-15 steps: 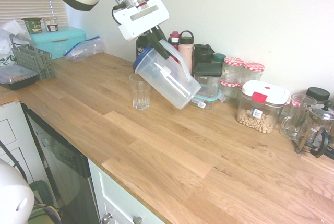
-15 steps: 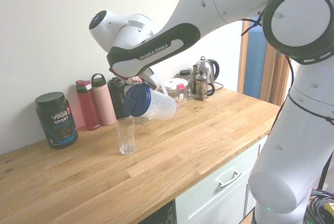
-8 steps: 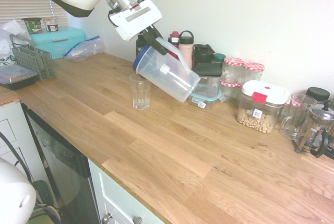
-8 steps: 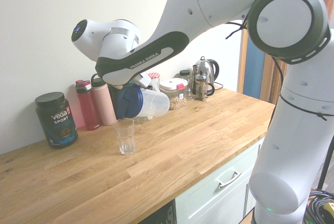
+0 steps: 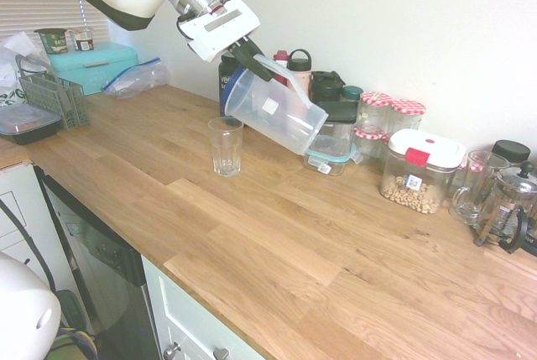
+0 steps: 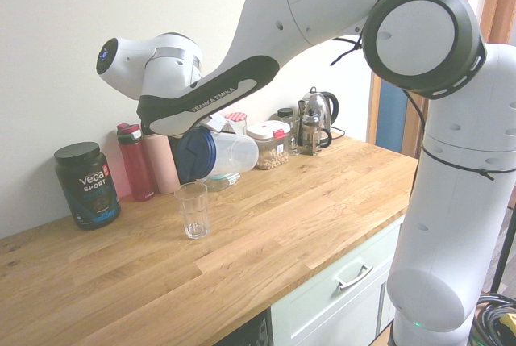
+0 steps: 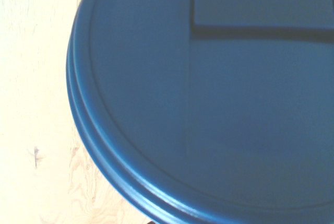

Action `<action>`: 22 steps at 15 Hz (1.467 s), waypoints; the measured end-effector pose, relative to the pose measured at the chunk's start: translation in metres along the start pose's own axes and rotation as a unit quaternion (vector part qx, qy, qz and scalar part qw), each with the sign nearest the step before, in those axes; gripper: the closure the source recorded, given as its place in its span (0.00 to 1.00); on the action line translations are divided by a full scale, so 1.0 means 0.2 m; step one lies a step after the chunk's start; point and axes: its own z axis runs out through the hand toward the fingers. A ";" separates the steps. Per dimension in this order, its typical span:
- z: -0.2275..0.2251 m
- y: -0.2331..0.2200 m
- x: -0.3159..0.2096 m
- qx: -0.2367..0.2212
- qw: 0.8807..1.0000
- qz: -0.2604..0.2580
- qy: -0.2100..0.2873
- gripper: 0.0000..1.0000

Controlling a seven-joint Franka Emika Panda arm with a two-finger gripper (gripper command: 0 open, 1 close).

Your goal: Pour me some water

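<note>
A clear plastic pitcher (image 5: 275, 113) with a blue lid (image 6: 195, 155) hangs tipped on its side above the wooden counter (image 5: 252, 234). My gripper (image 5: 249, 56) is shut on its handle. The lid end is still tilted up, near an empty drinking glass (image 5: 226, 147) standing upright on the counter, seen too in the second exterior view as the glass (image 6: 193, 210) just below the lid. No water shows in the pitcher or the glass. The blue lid (image 7: 209, 93) fills the wrist view.
Bottles (image 5: 299, 75), jars (image 5: 374, 117) and food containers (image 5: 419, 171) line the back wall. A French press (image 5: 508, 205) stands at the far right. A teal bread box (image 5: 92, 65) and a crate (image 5: 54, 96) sit at the left. A black tub (image 6: 87, 184) stands by the wall.
The pitcher has tipped further onto its side and shifted slightly, its lid turning down toward the glass. The glass has not moved.
</note>
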 end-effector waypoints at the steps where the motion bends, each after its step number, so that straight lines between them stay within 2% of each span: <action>1: 0.00 0.00 0.00 0.001 1.000 0.001 0.001 1.00; 3: -0.04 0.03 -0.03 0.023 1.000 0.010 0.014 1.00; 5: -0.08 0.12 -0.15 0.066 0.996 0.030 0.045 1.00; 7: -0.06 0.26 -0.39 0.124 0.988 0.058 0.077 1.00; 9: 0.03 0.38 -0.64 0.183 0.973 0.096 0.101 1.00; 11: 0.14 0.45 -0.80 0.242 0.953 0.140 0.117 1.00; 15: 0.30 0.50 -0.95 0.334 0.907 0.218 0.131 1.00; 18: 0.53 0.56 -1.14 0.382 0.871 0.286 0.120 1.00; 22: 0.93 0.54 -1.54 0.420 0.814 0.391 0.093 1.00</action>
